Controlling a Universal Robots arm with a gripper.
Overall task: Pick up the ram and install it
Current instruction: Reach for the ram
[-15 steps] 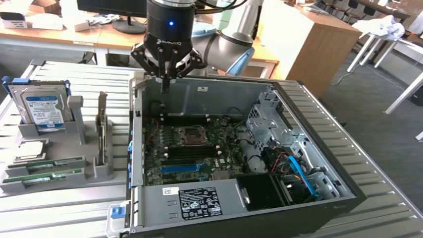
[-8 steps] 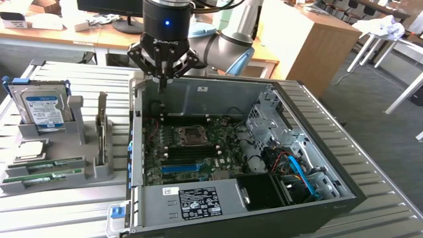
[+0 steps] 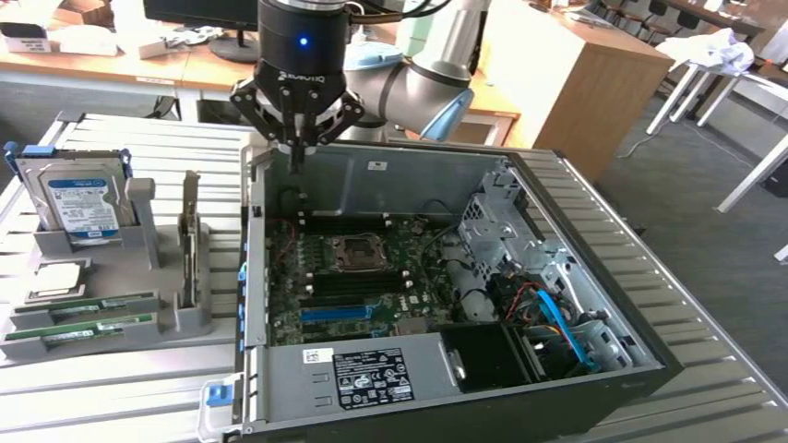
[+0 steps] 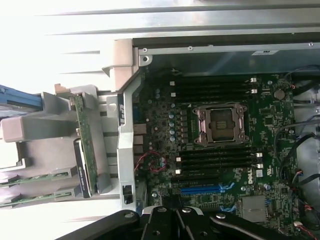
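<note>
We see a table (image 3: 111, 397) of ribbed, silvery sheet metal with a dull sheen. The computer case (image 3: 382, 175) on it is bare grey metal inside and matt black outside. Its motherboard (image 3: 357, 277) is slightly glossy green circuit board with black plastic slots. By the table's edge at the exterior view's left, a holder (image 3: 185, 323) looks like matt grey plastic. In it, the ram (image 3: 92, 307) is green board with a white, paper-like sticker. The hard drive (image 3: 87, 198) has a shiny metal face and a blue-white label. The fingers (image 3: 273, 125) are matt black with ridged tips. The arm (image 3: 431, 83) is smooth silver-grey metal. A cabinet (image 3: 579, 74) behind shows pale, matt wood.
</note>
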